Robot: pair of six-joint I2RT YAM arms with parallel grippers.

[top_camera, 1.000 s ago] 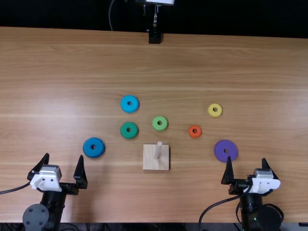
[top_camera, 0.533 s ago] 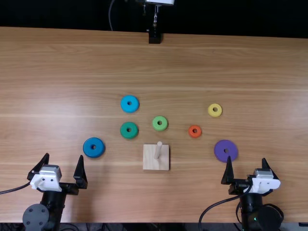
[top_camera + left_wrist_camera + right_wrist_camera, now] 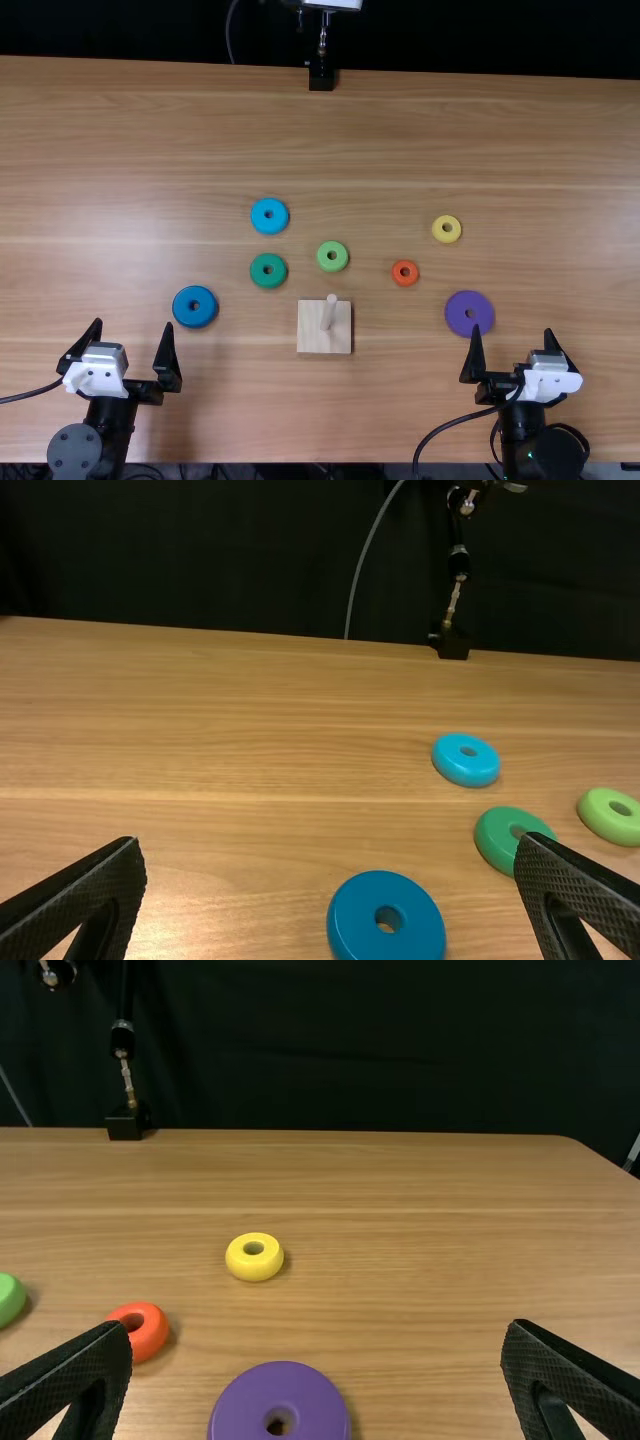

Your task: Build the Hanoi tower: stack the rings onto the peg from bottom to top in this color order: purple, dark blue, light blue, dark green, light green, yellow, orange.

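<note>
Just beyond the right hand, purple ring, flat

Bright, even light covers the wooden surface, with pale glare toward its left side in the top view, while the backdrop stays nearly black. Soft, faint shadows edge the peg's base and the yellow ring.

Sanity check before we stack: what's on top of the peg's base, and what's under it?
On top of the base: just the upright peg, nothing threaded on it. Underneath: can't tell, the base covers it.
</note>
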